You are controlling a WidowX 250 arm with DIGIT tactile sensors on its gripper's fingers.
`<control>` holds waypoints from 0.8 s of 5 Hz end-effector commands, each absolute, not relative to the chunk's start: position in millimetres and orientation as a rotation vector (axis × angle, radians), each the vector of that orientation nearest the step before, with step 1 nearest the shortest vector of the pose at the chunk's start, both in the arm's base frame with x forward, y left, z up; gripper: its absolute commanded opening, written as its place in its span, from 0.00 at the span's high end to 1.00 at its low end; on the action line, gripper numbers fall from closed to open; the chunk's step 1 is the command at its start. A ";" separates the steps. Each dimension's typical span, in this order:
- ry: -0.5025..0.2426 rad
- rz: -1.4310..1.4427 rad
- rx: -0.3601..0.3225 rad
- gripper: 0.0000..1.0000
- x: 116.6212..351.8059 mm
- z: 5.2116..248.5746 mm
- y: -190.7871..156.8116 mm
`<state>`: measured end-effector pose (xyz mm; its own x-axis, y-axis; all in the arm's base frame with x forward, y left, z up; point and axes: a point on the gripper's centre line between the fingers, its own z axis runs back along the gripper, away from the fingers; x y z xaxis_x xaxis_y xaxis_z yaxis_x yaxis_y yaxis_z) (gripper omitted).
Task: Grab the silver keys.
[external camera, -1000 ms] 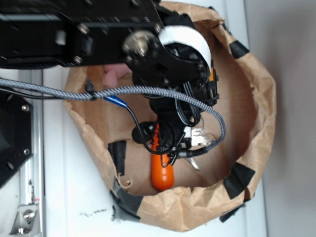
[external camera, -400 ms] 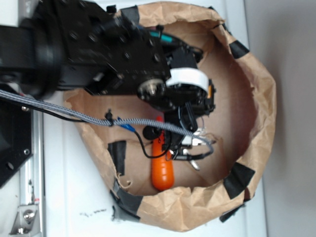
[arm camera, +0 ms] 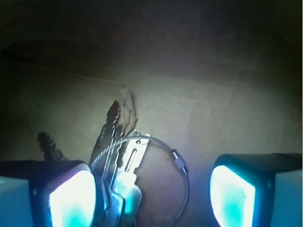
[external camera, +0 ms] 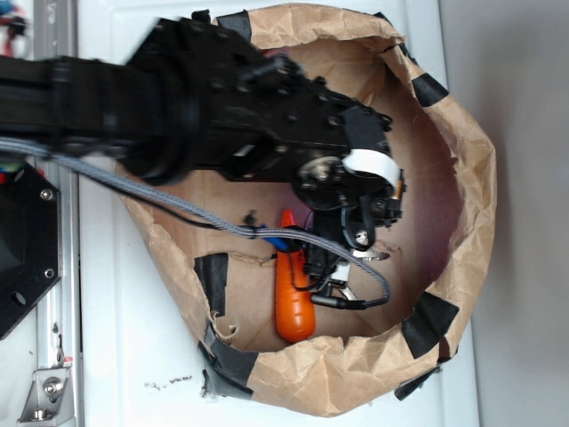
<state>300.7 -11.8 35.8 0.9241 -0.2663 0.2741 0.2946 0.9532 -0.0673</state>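
Note:
The silver keys (arm camera: 124, 168) lie on the brown paper floor of the bag, a flat bunch threaded on a thin wire ring (arm camera: 182, 170). They rest between the fingers of my gripper (arm camera: 151, 196), close against the left pad (arm camera: 71, 198). The right pad (arm camera: 232, 194) stands well apart, so the gripper is open. In the exterior view the gripper (external camera: 342, 276) is down inside the paper bag (external camera: 471, 187), beside the orange carrot (external camera: 293, 298). Only a glint of the keys (external camera: 351, 294) shows there under the arm.
The crumpled bag walls rise all round, patched with black tape (external camera: 428, 325). My black arm (external camera: 204, 107) and its braided cable (external camera: 169, 209) cross the bag's left and upper parts. A metal rail (external camera: 53, 374) runs along the left edge.
The arm has lowered deeper into the bag, shifting the wrist to the right and downward. The carrot has stayed in place.

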 end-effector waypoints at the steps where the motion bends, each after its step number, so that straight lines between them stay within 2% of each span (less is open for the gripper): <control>1: -0.295 -0.345 -0.098 0.00 304.6 38.4 -29.7; 3: -0.307 -0.357 -0.075 0.00 298.4 33.4 -30.2; 4: -0.314 -0.363 -0.033 0.00 298.8 21.8 -31.8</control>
<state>299.9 -25.3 17.7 0.8972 -0.3231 0.3011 0.3318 0.9431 0.0236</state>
